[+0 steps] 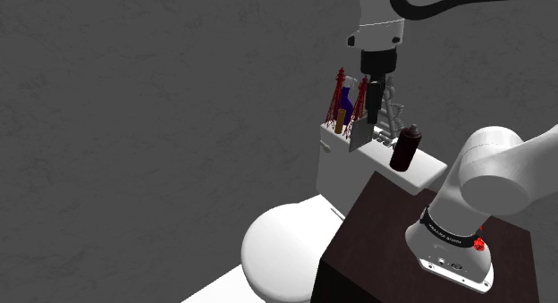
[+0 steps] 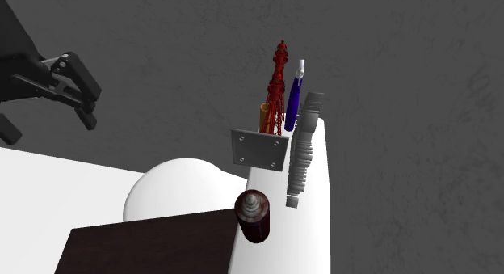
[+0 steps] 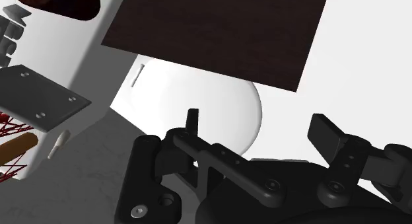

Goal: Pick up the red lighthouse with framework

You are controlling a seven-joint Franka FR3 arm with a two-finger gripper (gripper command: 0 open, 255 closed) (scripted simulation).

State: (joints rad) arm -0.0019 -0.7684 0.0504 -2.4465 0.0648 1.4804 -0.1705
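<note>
The red lighthouse (image 1: 341,90) (image 2: 277,90) is a tall lattice tower standing upright at the far end of the white toilet tank (image 2: 320,201). Beside it stand a blue bottle (image 2: 295,94) and an orange cylinder (image 3: 16,150). A grey square plate (image 2: 259,149) (image 3: 39,100) leans in front of its base, whose red lattice (image 3: 12,128) shows beside the plate. My gripper (image 1: 375,115) (image 2: 78,93) (image 3: 259,128) hangs open and empty, off the tank's front side and apart from the lighthouse, over the toilet lid.
A dark red bottle (image 1: 404,147) (image 2: 254,217) stands on the tank's near end. A grey openwork ornament stands upright on the tank top. The white toilet lid (image 1: 282,248) lies below. The dark brown stand (image 1: 402,230) (image 3: 218,31) abuts the tank.
</note>
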